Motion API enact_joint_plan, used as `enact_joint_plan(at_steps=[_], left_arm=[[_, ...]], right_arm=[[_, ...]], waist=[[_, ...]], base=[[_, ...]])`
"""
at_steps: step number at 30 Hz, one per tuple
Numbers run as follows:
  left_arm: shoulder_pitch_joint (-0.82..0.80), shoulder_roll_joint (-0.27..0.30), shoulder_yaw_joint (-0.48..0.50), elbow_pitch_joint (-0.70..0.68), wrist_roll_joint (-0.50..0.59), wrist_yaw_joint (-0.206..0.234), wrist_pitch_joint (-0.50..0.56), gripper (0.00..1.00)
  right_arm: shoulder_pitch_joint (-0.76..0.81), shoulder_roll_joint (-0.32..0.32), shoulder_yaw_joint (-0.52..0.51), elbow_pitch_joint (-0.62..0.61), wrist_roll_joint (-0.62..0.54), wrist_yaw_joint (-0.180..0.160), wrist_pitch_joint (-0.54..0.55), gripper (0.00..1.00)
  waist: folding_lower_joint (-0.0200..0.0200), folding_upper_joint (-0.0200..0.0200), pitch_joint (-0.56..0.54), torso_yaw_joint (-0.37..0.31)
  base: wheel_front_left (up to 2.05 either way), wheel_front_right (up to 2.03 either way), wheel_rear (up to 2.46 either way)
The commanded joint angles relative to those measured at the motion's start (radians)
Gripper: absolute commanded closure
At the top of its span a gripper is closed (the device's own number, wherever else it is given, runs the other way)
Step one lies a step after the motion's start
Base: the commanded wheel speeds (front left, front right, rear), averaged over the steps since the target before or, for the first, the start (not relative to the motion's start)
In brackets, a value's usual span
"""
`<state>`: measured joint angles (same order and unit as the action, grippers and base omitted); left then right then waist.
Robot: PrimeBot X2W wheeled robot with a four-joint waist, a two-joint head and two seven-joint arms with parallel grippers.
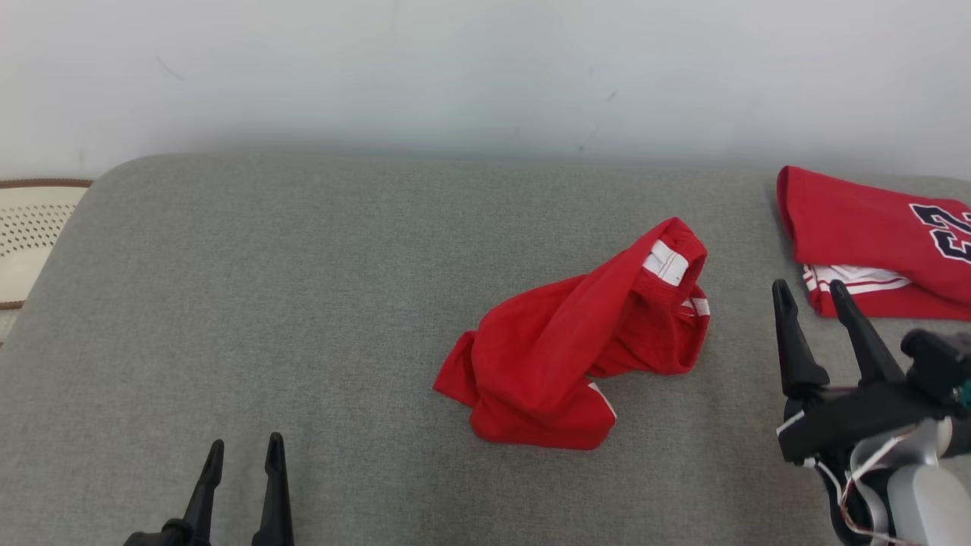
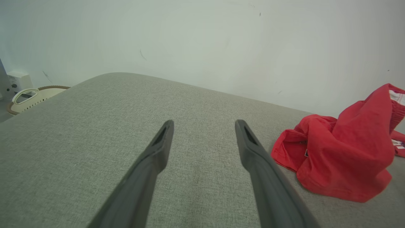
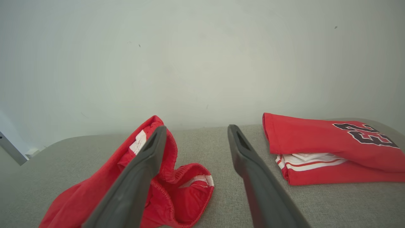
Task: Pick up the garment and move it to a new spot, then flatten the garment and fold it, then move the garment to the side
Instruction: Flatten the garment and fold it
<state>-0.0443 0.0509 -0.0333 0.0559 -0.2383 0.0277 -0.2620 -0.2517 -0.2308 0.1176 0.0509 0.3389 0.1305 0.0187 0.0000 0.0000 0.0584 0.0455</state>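
Observation:
The garment (image 1: 576, 345) is a crumpled red piece with white trim, lying in a heap right of the middle of the grey cushioned surface (image 1: 303, 303); its waistband end stands up in a peak. It also appears in the left wrist view as the red heap (image 2: 341, 158) and in the right wrist view as the red cloth (image 3: 177, 190). My right gripper (image 1: 812, 296) is open just right of the garment, nothing between its fingers (image 3: 142, 177). At the lower left, my left gripper (image 1: 246, 451) stands open and empty, well apart from the cloth, its fingers (image 2: 158, 152) over bare fabric.
A folded red jersey (image 1: 880, 243) with a dark number and white stripes lies at the far right, close behind my right gripper; it shows as the folded jersey (image 3: 332, 148) in the right wrist view. A pale wall rises behind. A cream perforated basket (image 1: 30, 235) sits off the left edge.

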Motion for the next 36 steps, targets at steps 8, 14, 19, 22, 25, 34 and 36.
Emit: enact_joint_plan(at_steps=[8,14,19,22,25,34,36], left_arm=[[0.004,0.000,0.008,-0.014,0.017,-0.008,-0.004,0.00],[0.007,0.000,0.003,-0.014,0.019,-0.014,-0.004,0.00],[-0.006,-0.001,-0.048,0.016,0.028,-0.064,-0.004,0.00],[-0.028,0.000,-0.099,0.038,0.038,-0.091,-0.004,0.00],[-0.047,0.000,-0.151,0.067,0.050,-0.109,-0.004,0.00],[-0.130,0.004,-0.220,0.175,0.089,-0.135,-0.004,0.00],[-0.140,0.005,-0.227,0.192,0.091,-0.139,-0.004,0.00]], right_arm=[[0.132,0.057,0.008,-0.055,-0.023,0.001,-0.174,0.00],[0.206,0.088,0.036,-0.039,-0.044,0.001,-0.243,0.00],[0.199,0.097,0.055,-0.022,-0.072,0.000,-0.258,0.00],[0.186,0.102,0.067,-0.017,-0.080,0.001,-0.261,0.00],[0.181,0.106,0.091,-0.012,-0.085,0.001,-0.267,0.00],[0.162,0.129,0.177,0.027,-0.092,0.000,-0.278,0.00],[0.160,0.132,0.182,0.031,-0.093,0.001,-0.280,0.00]], waist=[[0.0000,0.0000,0.001,-0.017],[0.0000,0.0000,-0.002,-0.021],[0.0000,0.0000,0.007,-0.044],[0.0000,0.0000,0.018,-0.067],[0.0000,0.0000,0.030,-0.095],[0.0000,0.0000,0.061,-0.187],[0.0000,0.0000,0.063,-0.194]], base=[[0.00,0.00,0.00],[0.00,0.00,0.00],[0.00,0.00,0.00],[0.00,0.00,0.00],[0.00,0.00,0.00],[0.00,0.00,0.00],[0.00,0.00,0.00]])
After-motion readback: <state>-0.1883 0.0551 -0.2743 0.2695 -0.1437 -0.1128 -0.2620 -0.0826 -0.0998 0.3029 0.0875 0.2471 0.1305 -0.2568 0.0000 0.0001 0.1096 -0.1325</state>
